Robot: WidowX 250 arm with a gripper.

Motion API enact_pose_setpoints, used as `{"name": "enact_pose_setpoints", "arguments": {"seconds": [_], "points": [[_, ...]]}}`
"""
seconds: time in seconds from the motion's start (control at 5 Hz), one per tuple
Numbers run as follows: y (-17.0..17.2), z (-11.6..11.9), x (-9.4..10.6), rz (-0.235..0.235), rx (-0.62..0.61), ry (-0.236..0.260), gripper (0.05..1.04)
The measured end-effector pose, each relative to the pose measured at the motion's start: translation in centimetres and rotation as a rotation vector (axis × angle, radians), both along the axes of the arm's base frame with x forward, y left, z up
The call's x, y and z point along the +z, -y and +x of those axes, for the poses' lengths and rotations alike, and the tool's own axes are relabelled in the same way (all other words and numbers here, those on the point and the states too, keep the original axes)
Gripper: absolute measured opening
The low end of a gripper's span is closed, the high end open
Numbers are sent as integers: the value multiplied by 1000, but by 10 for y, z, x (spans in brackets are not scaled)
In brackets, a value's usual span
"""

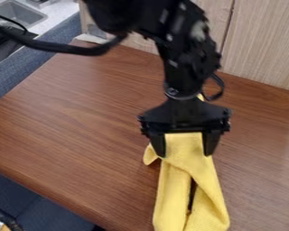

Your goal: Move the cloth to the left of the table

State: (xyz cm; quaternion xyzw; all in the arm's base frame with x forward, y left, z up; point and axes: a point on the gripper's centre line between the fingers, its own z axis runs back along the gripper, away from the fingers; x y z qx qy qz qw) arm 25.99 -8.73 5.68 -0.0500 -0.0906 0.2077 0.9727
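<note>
The black gripper (184, 153) hangs over the upper part of the yellow cloth (192, 198), right of the middle of the view. Its two fingers stand wide apart, one near each side of the cloth, and yellow fabric shows between them. From there the cloth runs in long folds down to the bottom edge of the view, with a dark gap between two folds. A small flap sticks out to the left of the left finger. A bit of yellow also peeks out behind the wrist; the part between is hidden by the gripper.
The brown wooden table (81, 122) stretches left and right of the cloth. Pale wood panels (261, 45) stand along its back edge. A blue-grey divider (41, 58) borders it at the upper left, with a sink (17, 16) beyond. A black cable crosses the upper left.
</note>
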Motion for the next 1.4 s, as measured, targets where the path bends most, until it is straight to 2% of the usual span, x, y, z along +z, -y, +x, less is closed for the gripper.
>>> {"name": "enact_pose_setpoints", "arguments": {"seconds": [0.4,0.6,1.0,1.2,1.4], "points": [[-3,3,-35,43,51,-25,999],[-10,7,-40,35,90,-19,999],[-37,34,-39,22,178,-18,999],[-70,50,-35,39,244,-7,999],[-105,57,-28,57,338,-1,999]]}}
